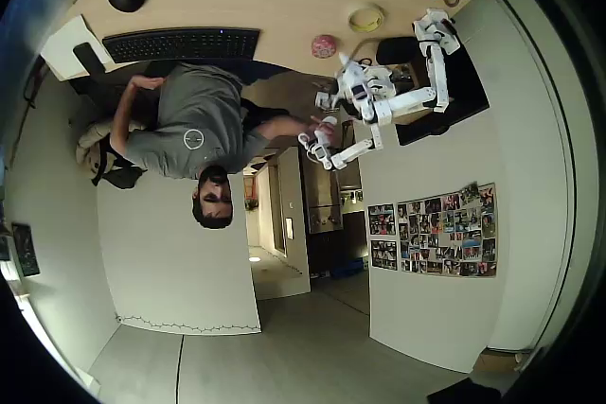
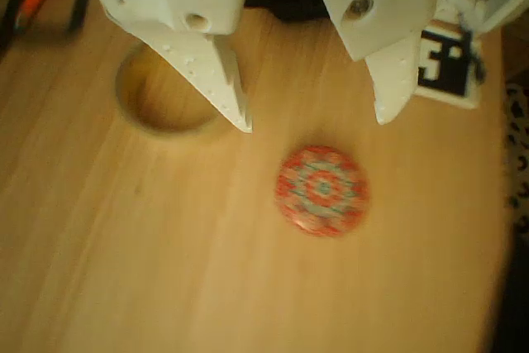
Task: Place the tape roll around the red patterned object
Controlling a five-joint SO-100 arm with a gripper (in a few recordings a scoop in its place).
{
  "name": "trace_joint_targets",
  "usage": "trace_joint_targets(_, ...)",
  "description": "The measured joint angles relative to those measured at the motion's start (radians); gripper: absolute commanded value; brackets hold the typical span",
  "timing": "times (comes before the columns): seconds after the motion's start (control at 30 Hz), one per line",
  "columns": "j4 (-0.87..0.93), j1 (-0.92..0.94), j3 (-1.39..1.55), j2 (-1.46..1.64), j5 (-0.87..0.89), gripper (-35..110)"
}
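The hand [image 2: 312, 126] hangs wide open and holds nothing. The tape roll [image 2: 165, 93] lies flat on the counter [image 2: 124, 270], near the red patterned object [image 2: 322, 190], apart from it, hole up for grasping.

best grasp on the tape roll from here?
Pinch the tape roll through its wall from above: one finger in the wide hole, one outside. It lies flat on the table, apart from the red patterned object. The gripper is open.

Tape roll [image 2: 165, 97] beside red patterned object [image 2: 322, 190]
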Motion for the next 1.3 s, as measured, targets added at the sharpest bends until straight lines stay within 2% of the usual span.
trace_joint_targets(0.33, -0.235, -0.008, 0.534, 0.284, 0.078, 38)
trace_joint_targets(0.7, -0.354, 0.031, 0.758, 0.295, 0.124, 30)
trace_joint_targets(0.9, -0.376, 0.038, 0.755, 0.264, 0.133, 19)
trace_joint_targets(1.03, -0.394, 0.040, 0.723, 0.215, 0.126, 1)
trace_joint_targets(1.3, -0.383, 0.064, 0.621, 0.149, 0.100, 0)
